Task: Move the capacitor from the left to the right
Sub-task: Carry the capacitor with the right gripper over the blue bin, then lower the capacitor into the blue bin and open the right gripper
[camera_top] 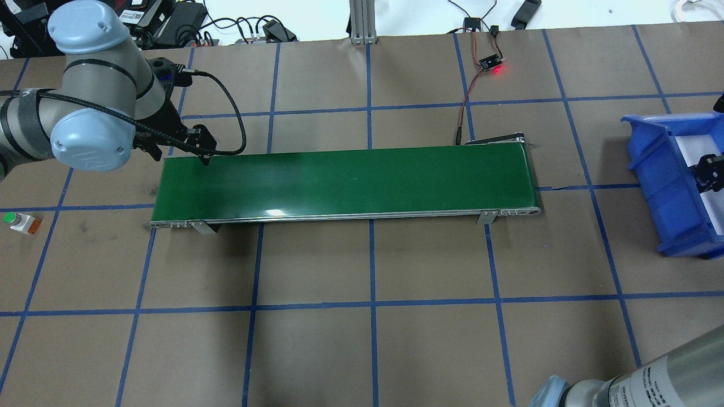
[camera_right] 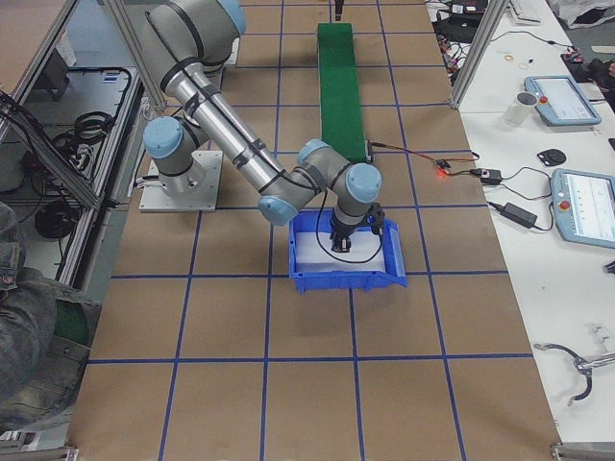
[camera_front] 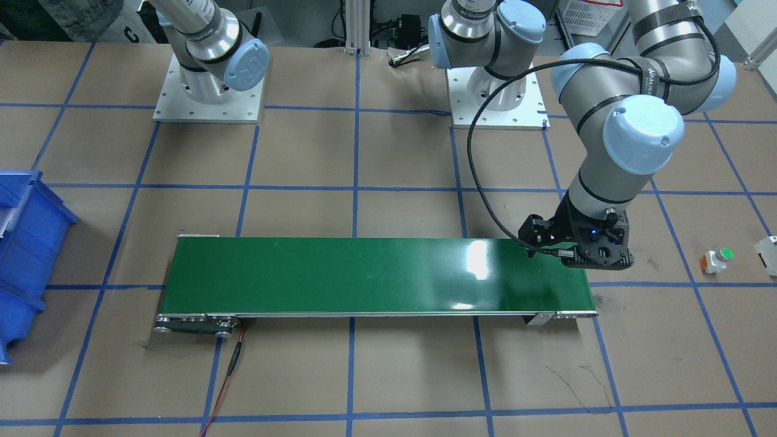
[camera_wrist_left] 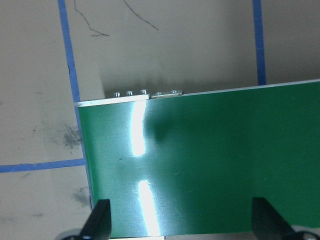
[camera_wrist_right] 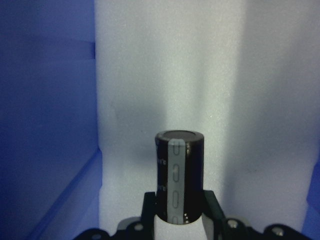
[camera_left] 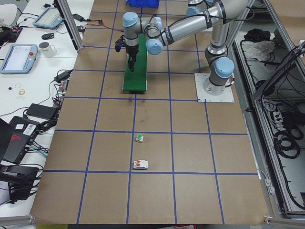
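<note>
The right gripper [camera_wrist_right: 179, 214] is closed on the capacitor [camera_wrist_right: 179, 177], pinching the lower end of the dark, grey-striped cylinder between its two fingers [camera_wrist_right: 149, 210], inside a blue bin [camera_right: 346, 280] at the robot's right end of the desk [camera_top: 367, 316]. The wrist view shows the capacitor jutting out from the fingers over the bin's white foam liner [camera_wrist_right: 210, 75], with a blue wall [camera_wrist_right: 45, 125] to one side; whether it touches the foam cannot be told. At the opposite end of the desk, the left gripper [camera_wrist_left: 182, 222] hangs over the left end of a green conveyor belt [camera_top: 350, 178], its fingers spread wide with only bare belt between them. The belt runs lengthwise across the middle of the brown, blue-taped desk, its right end well apart from the bin. A green-capped button [camera_front: 717, 260] on an orange base and a white boxy component [camera_left: 140, 165] sit on the desk beyond the belt's left end, apart from both arms.
</note>
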